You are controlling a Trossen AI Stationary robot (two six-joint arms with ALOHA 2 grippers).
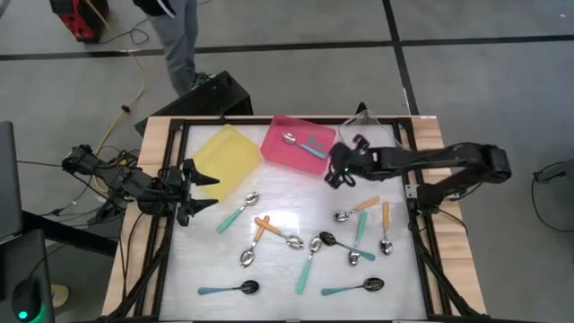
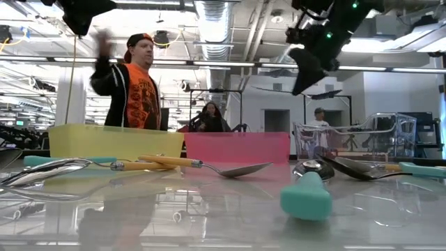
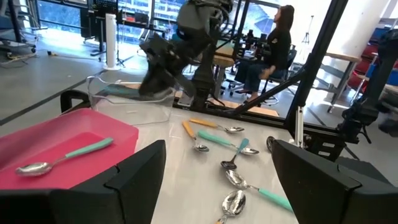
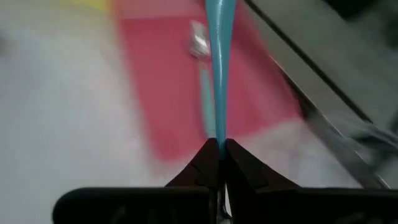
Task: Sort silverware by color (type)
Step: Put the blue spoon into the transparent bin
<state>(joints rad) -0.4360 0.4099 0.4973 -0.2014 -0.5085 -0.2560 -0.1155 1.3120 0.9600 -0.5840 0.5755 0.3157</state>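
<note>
My right tool (image 4: 218,149) pinched a teal-handled spoon (image 4: 219,56) above the pink tray (image 1: 280,144). My left tool (image 1: 199,191) waited, spread wide, beside the yellow tray (image 1: 229,157).

Both arms are dark, almost black, built from jointed segments with black cables along them. The right gripper (image 1: 334,176) has two thin black fingers (image 4: 202,167) shaped like wedges and small green lights. The left gripper (image 1: 203,192) has broad black pointed fingers (image 3: 134,177).

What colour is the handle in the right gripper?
Teal; the right gripper is shut on the spoon handle, clearest in the right wrist view.
</note>
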